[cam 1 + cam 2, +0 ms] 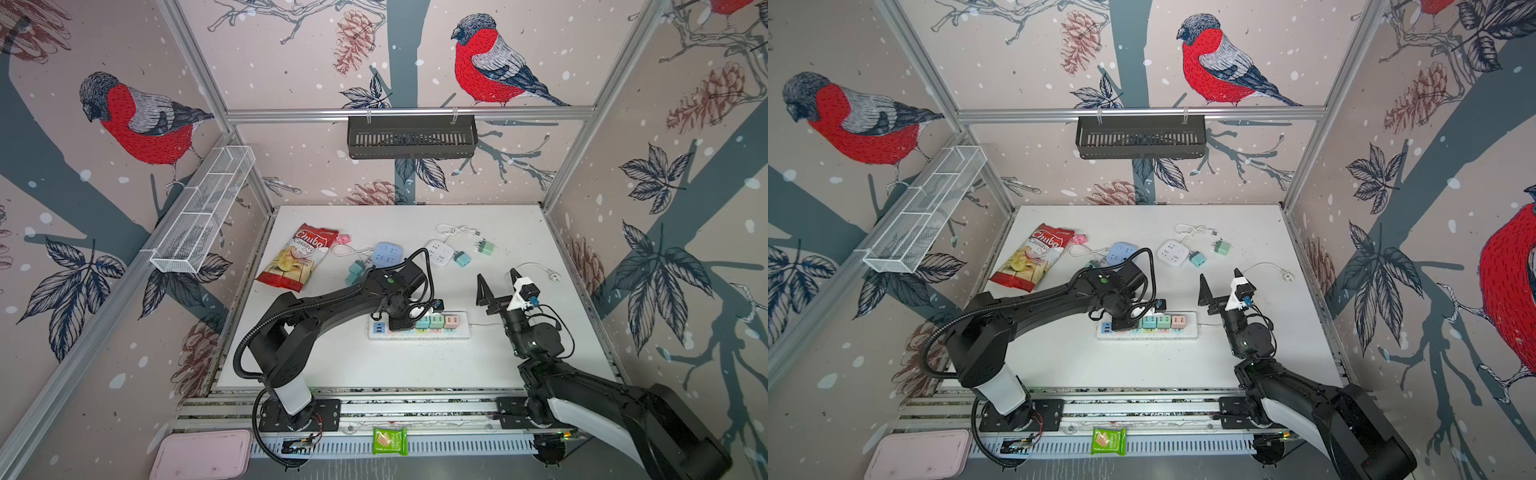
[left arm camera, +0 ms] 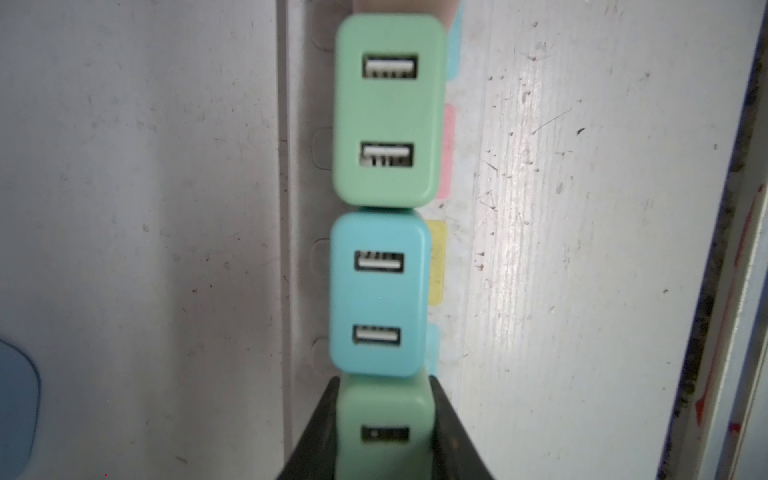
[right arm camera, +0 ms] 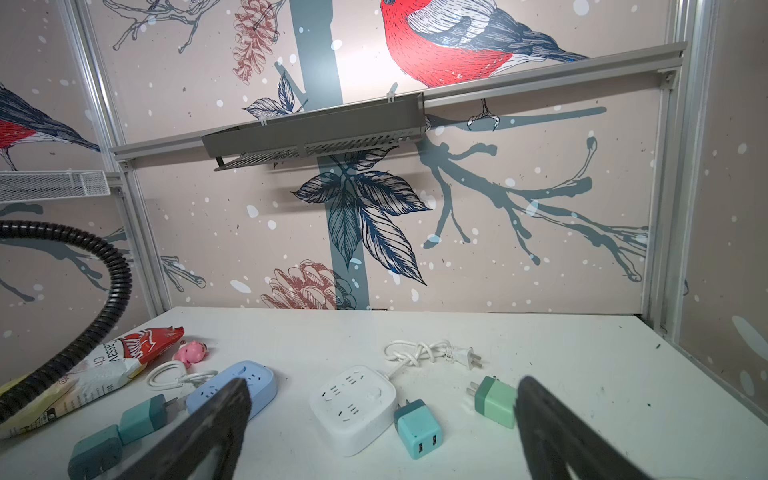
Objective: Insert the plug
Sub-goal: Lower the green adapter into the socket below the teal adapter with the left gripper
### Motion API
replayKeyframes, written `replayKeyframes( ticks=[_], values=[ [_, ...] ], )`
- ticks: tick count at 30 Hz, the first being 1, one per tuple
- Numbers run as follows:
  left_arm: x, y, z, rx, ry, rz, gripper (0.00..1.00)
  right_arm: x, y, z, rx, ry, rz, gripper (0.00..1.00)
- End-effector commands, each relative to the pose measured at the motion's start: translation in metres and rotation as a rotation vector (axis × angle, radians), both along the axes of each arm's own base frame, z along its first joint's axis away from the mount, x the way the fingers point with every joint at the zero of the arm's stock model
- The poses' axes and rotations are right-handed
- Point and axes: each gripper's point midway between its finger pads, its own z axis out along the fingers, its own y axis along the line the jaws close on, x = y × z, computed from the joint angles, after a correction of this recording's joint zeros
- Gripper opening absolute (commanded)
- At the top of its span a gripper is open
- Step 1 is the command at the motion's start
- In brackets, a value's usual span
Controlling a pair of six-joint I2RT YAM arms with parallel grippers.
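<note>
A long white power strip (image 1: pixel 462 332) (image 1: pixel 1191 333) lies at the table's middle, with teal (image 1: pixel 422 322), green (image 1: pixel 436 321) and pink (image 1: pixel 451 321) plugs standing in it. My left gripper (image 1: pixel 401 321) (image 1: pixel 1126 321) points down onto the strip beside the teal one. In the left wrist view it (image 2: pixel 383 384) is shut on a green plug (image 2: pixel 382 419) that sits in line with the teal plug (image 2: pixel 378 291) and the green plug (image 2: pixel 388 110). Its prongs are hidden. My right gripper (image 1: pixel 497 275) (image 1: pixel 1220 274) (image 3: pixel 382 382) hangs open and empty, right of the strip.
Behind the strip lie a chips bag (image 1: pixel 297 259), a blue square socket (image 1: pixel 386 253), a white square socket (image 3: pixel 353 407), loose teal (image 3: pixel 417 428) and green (image 3: pixel 496 401) plugs, and a white cable (image 1: pixel 552 276). A pink box (image 1: pixel 201 455) sits at the front.
</note>
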Motion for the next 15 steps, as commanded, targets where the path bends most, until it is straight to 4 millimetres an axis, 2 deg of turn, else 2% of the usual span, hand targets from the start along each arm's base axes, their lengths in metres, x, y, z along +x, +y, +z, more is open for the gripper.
replayKeyframes(
  ticks=[1, 8, 15],
  values=[
    [-0.007, 0.005, -0.005, 0.031, 0.046, -0.010, 0.00, -0.009, -0.004, -0.027, -0.024, 0.050, 0.007, 1.00],
    [-0.010, 0.005, -0.010, 0.037, 0.085, -0.010, 0.00, -0.008, -0.006, -0.026, -0.008, 0.054, -0.002, 1.00],
    [-0.009, -0.002, -0.002, -0.056, 0.103, -0.008, 0.00, -0.005, -0.026, -0.028, 0.093, 0.088, -0.066, 1.00]
  ],
)
